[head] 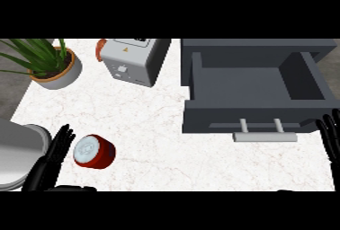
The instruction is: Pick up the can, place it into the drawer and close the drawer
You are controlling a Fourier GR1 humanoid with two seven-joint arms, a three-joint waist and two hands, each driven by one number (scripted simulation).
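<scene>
Our left hand (50,158), fingers straight and together, stands just left of the red can (93,152) on the near counter (172,152); our right hand (328,134) rests, fingers straight, beside the open drawer (246,85); the toaster (133,60) markings are unreadable

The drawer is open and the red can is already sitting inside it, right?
Not quite. The drawer is open, but the head view shows the red can out on the counter, beside the left hand, not inside the drawer.

The counter (166,150) looks like pale veined marble; drawer (219,116) matt grey; can (93,151) glossy red, perhaps metal-topped.
</scene>
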